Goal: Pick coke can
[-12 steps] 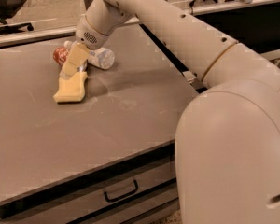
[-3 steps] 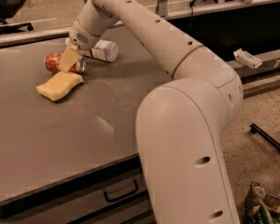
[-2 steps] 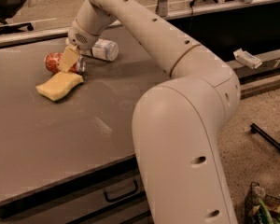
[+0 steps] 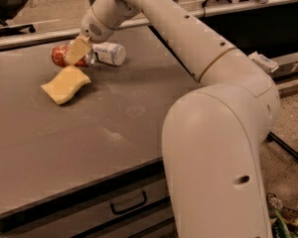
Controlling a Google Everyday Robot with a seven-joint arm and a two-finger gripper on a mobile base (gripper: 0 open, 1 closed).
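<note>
The red coke can lies on its side at the far left of the grey table. My gripper reaches down right over the can's right end, and its pale finger covers part of the can. A white plastic bottle lies on its side just right of the gripper, close to the can. A flat yellow sponge lies just in front of the can and the gripper.
My white arm spans the right side of the view. The table's front edge has a drawer with a handle below it. A black office chair stands beyond the table at the far left. A dark bench stands at the right.
The gripper stays at the can's right end. The view has not shifted, and the can, bottle and sponge sit in about the same places in the frame.
</note>
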